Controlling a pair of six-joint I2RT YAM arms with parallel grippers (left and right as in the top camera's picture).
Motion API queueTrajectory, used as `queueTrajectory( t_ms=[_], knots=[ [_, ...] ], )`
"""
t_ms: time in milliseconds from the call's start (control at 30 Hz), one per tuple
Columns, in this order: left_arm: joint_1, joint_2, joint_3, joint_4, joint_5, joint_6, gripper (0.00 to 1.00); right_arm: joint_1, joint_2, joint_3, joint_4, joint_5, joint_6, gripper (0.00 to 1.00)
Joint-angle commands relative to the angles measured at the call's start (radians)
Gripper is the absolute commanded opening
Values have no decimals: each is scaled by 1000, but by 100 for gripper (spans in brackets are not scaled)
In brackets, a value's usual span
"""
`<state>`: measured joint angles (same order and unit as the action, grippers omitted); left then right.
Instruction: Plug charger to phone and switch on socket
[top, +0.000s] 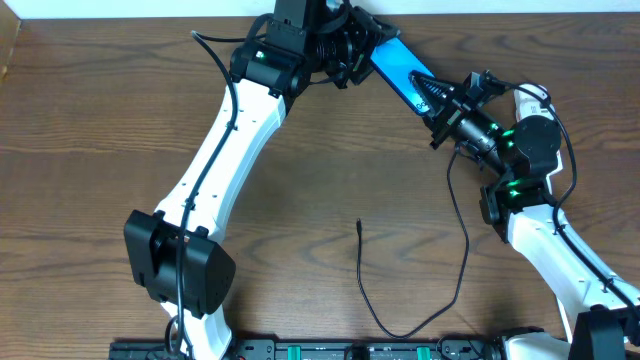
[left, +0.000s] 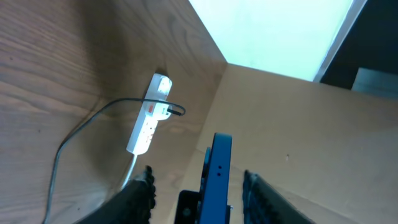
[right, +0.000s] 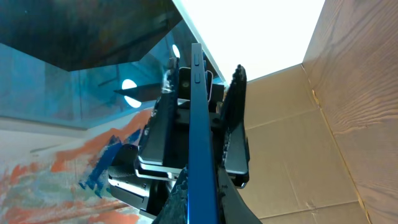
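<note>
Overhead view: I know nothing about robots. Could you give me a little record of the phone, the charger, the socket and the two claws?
phone: blue, held at the far side of the table
right claw: shut on the phone's near end
left claw: fingers either side of the phone's far end, gaps showing
charger tip: loose on the table, not in the phone
charger plug: at the socket
socket: white strip lying flat; switch position too small to tell
</note>
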<state>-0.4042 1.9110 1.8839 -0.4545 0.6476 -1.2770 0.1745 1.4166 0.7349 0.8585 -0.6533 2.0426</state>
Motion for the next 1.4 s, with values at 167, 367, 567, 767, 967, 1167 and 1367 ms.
queueTrajectory(
  t_ms=[167, 367, 567, 767, 967, 1167, 1367],
  knots=[
    [-1, -14, 5, 4, -5, 12, 20, 8, -4, 17, 22, 18, 9, 2],
    [-1, -14, 5, 4, -5, 12, 7, 13, -4, 17, 25, 18, 9, 2],
    [-1, -14, 5, 4, -5, 12, 7, 17, -4, 17, 25, 18, 9, 27],
    [-1, -14, 5, 4, -5, 12, 7, 17, -4, 17, 25, 18, 9, 77],
    [26, -14, 5, 4, -5, 17, 7, 15, -4, 17, 24, -20, 7, 99],
    [119, -14, 5, -36, 43, 27, 8, -12, -4, 16, 22, -129, -105, 99],
    [247, -14, 5, -69, 285, 264, 8, -56, -4, 16, -48, -272, -274, 99]
  ],
)
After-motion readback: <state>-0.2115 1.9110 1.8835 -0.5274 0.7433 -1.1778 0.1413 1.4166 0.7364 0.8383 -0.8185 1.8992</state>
